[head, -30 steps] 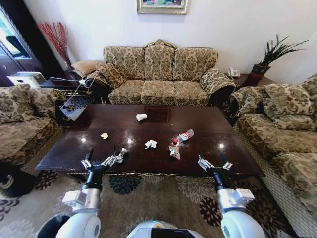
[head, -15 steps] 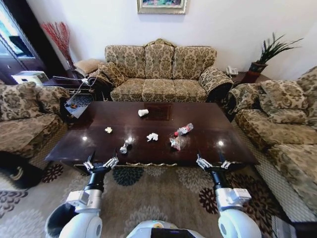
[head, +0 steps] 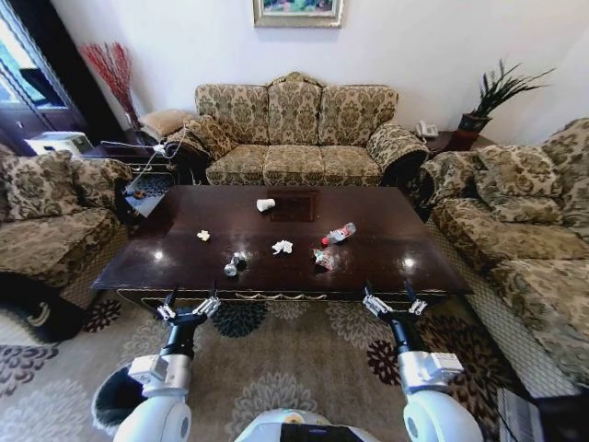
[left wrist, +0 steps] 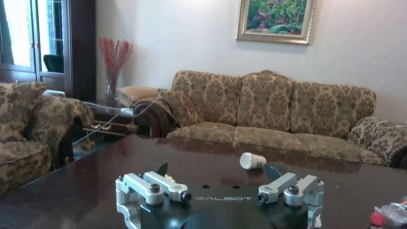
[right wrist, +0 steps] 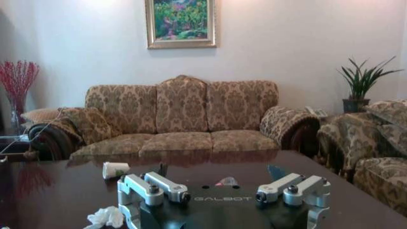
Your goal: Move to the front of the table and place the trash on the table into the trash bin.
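Dark glossy wood table (head: 386,262) in front of robot, sofas on 3 sides. Trash spread over its top, no piece in either gripper.

White paper cup (head: 265,204) lying on its side toward far edge, near sofa at back; seen also in left wrist view (left wrist: 252,161) and right wrist view (right wrist: 114,169). Small yellowish paper wad (head: 202,236) toward left part of table. White crumpled paper (head: 282,247) about middle, also at near edge in right wrist view (right wrist: 106,217). Clear plastic bottle (head: 339,234) w/ red label lying flat, right of center. Colourful wrapper (head: 322,260) just beside it, closer to robot. 1 more small piece (head: 234,265) near front edge, left of center, too small to identify.

Left gripper (head: 188,308) held over carpet just before table's front edge, fingers spread apart, holding nothing. Right gripper (head: 390,302) same height at right side, also spread wide and without load. Both pointing toward table.

Dark round bin (head: 112,401) low at left beside robot's left arm, mostly hidden, liner not visible.
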Motion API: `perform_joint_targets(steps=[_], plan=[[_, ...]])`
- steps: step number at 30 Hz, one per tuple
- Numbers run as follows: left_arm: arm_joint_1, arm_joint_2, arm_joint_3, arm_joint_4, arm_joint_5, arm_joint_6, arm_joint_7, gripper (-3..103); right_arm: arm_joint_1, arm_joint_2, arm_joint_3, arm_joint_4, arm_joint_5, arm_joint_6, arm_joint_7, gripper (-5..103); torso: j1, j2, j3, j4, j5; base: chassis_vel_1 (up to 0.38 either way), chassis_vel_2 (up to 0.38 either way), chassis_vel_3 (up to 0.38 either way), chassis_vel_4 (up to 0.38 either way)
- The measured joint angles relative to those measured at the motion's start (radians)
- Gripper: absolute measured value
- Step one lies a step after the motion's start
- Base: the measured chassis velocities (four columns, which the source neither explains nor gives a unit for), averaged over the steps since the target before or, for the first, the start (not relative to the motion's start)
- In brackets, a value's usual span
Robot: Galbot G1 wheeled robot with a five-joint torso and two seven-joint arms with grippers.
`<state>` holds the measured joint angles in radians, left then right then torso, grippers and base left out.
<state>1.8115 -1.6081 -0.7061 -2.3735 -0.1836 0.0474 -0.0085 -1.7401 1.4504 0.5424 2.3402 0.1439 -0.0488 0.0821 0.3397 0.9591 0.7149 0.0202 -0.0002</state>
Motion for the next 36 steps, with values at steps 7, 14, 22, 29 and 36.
perform_joint_targets(steps=[7,14,22,29,36], plan=[[-0.006,0.0,0.006,0.009,0.0,0.005,0.0,100,-0.003,-0.003,0.002,-0.002,0.005,0.0,0.0,100,-0.001,0.0,0.0,0.0,0.0003,0.122,0.094,-0.113,-0.089],[-0.009,0.0,0.006,0.022,0.0,0.008,0.0,100,-0.008,-0.001,0.0,-0.005,0.006,0.001,0.001,100,-0.001,0.0,0.0,0.0,0.0002,0.235,0.205,-0.209,-0.234],[-0.016,0.009,-0.029,0.045,-0.012,0.016,-0.001,100,-0.009,0.012,-0.036,-0.011,0.006,0.05,0.001,100,-0.001,0.0,0.0,-0.0001,-0.0007,0.267,0.266,-0.258,-0.263],[-0.021,0.093,-0.189,0.109,-0.129,0.053,-0.019,100,-0.003,0.006,-0.068,-0.009,0.004,0.054,0.001,100,-0.001,0.0,0.0,0.0,-0.0002,0.08,0.079,-0.064,-0.056],[0.017,0.254,-0.392,0.236,-0.256,0.084,-0.01,100,0.013,-0.02,-0.063,0.02,0.004,0.083,0.016,100,-0.001,0.0,0.0,-0.0001,0.0005,-0.069,-0.037,0.038,0.019]])
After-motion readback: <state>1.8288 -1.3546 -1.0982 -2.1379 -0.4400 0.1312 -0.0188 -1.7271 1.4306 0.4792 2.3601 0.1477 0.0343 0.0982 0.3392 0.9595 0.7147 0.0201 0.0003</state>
